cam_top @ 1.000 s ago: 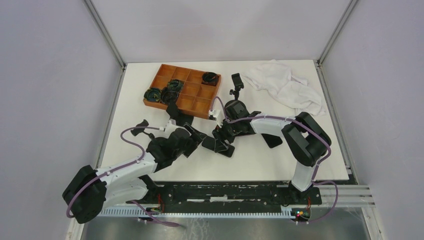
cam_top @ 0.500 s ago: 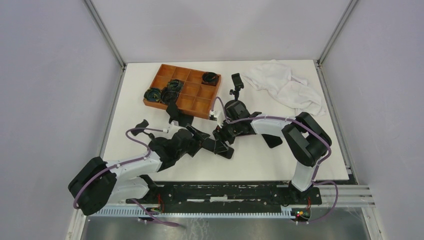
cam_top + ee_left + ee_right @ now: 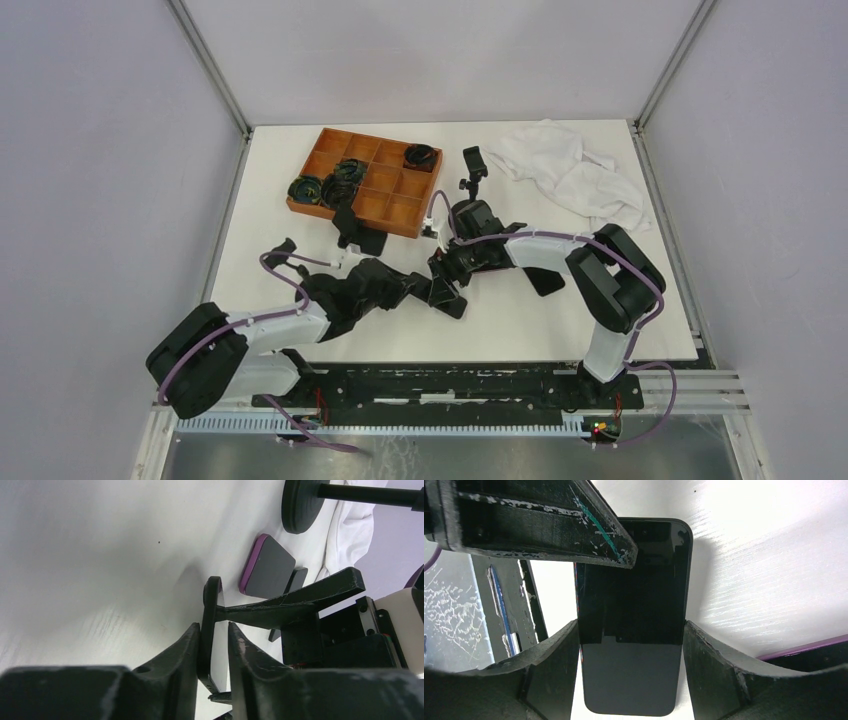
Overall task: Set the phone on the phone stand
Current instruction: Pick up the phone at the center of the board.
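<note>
**Phone gripped between two arms at mid-worktop, stand well behind it**

Two arms reach in from the near edge of the white worktop [image 3: 520,335], the left arm [image 3: 265,325] and the right arm [image 3: 545,248], and they meet at one phone [image 3: 631,630] near the middle.

The right jaws hold the phone across its width. The right wrist view shows one finger pressed flat against each long edge, with the dark screen facing the camera.

The left jaws have narrowed around the phone's thin edge. In the left wrist view the two fingers [image 3: 187,650] sit either side of it, and one seems to touch. I cannot tell whether they actually pinch it.

Just beyond the phone and to the right, one dark slab with a purple edge [image 3: 267,567] lies flat on the worktop. One smaller dark piece [image 3: 298,577] lies beside it.

Farther back stands one black stand [image 3: 476,162], upright on a round base and apart from the phone. To its left is one orange tray [image 3: 375,150] split into compartments. It holds at least three coils of black cable [image 3: 420,155]. One black object [image 3: 357,235] sits just in front of the tray, and I cannot make out what it is.

One crumpled white cloth [image 3: 575,175] lies at the far right corner.
</note>
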Tool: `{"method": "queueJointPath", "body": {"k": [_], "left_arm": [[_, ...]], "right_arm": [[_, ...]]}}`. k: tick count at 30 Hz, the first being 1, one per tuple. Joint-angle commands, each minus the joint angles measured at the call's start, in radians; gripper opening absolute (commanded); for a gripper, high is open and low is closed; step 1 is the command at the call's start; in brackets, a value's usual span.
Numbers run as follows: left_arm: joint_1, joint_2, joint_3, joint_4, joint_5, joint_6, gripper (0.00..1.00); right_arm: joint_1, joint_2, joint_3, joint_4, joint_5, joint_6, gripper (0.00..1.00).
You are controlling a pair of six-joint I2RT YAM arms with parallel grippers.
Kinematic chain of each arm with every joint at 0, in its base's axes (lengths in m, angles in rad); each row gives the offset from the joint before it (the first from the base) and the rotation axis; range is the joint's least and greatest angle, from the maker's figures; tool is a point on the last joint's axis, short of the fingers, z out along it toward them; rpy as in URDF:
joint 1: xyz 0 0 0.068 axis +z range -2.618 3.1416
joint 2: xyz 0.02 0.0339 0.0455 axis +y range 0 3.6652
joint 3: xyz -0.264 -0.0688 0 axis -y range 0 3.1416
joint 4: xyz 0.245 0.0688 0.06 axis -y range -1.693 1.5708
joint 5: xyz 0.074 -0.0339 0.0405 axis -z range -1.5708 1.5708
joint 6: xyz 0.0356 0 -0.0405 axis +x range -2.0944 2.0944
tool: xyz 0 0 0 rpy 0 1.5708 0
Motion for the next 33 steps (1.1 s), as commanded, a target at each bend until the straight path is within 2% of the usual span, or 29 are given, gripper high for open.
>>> {"method": "queueJointPath", "body": {"k": [1, 9, 14, 16, 21, 23, 27, 33], "left_arm": [[-0.009, 0.008, 0.002, 0.077, 0.033, -0.055, 0.29], [-0.009, 0.010, 0.001, 0.099, 0.046, -0.048, 0.02], [-0.010, -0.004, 0.009, 0.098, 0.047, -0.020, 0.02], [-0.012, -0.014, 0.018, 0.087, 0.045, 0.001, 0.02], [-0.021, -0.050, 0.070, 0.001, 0.012, 0.091, 0.02], [-0.025, -0.071, 0.095, -0.037, -0.004, 0.138, 0.02], [-0.027, -0.109, 0.129, -0.093, -0.017, 0.220, 0.02], [-0.027, -0.152, 0.183, -0.182, -0.033, 0.328, 0.02]], "right_arm": [[0.003, -0.045, -0.002, 0.060, -0.059, 0.018, 0.33], [-0.008, -0.048, -0.006, 0.065, -0.072, 0.025, 0.33], [-0.018, -0.052, -0.007, 0.064, -0.089, 0.022, 0.36], [-0.026, -0.054, -0.004, 0.058, -0.117, 0.006, 0.44], [-0.044, -0.065, 0.010, 0.006, -0.180, -0.082, 0.79], [-0.046, -0.078, 0.014, -0.018, -0.181, -0.122, 0.86], [-0.051, -0.105, 0.031, -0.081, -0.181, -0.214, 0.93], [-0.074, -0.142, 0.040, -0.147, -0.220, -0.304, 0.95]]}}
